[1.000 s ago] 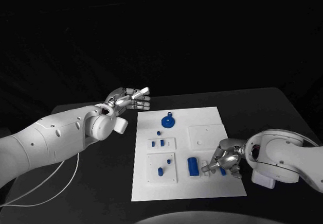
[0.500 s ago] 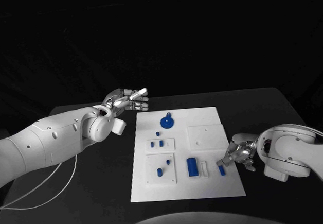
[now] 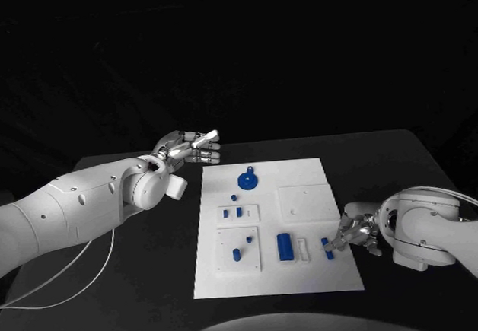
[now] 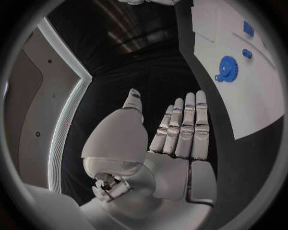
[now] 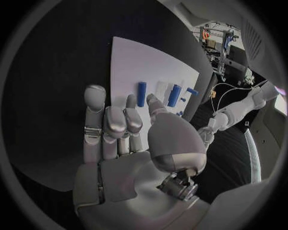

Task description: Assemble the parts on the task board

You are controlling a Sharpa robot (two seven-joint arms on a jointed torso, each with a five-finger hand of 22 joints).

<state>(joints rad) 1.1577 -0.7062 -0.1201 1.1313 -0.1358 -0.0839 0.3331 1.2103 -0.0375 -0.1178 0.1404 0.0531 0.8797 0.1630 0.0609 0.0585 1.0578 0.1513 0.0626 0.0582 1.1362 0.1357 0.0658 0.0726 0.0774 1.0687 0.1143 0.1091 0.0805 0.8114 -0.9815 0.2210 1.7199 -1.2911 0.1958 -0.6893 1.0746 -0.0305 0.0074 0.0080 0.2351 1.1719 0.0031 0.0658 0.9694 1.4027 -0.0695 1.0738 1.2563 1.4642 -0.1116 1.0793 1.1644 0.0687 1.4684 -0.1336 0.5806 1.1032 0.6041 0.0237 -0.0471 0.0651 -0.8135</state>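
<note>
Head view showed the silver right hand (image 3: 357, 232) at the white task board's (image 3: 313, 275) right edge, fingers spread, empty, beside a small blue peg (image 3: 327, 248); the silver left hand (image 3: 190, 147) hovered flat, empty, off its far-left corner.

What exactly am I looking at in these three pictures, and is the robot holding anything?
It is a two-armed robot at a black table. One picture looks down from its head; the two round ones come from cameras at its wrists, behind each hand. The left hand hovers off the far left corner of the white task board, fingers straight, holding nothing. The right hand is by the board's right edge, next to a small blue part, also holding nothing. A blue gear and other blue parts lie on the board.
</note>
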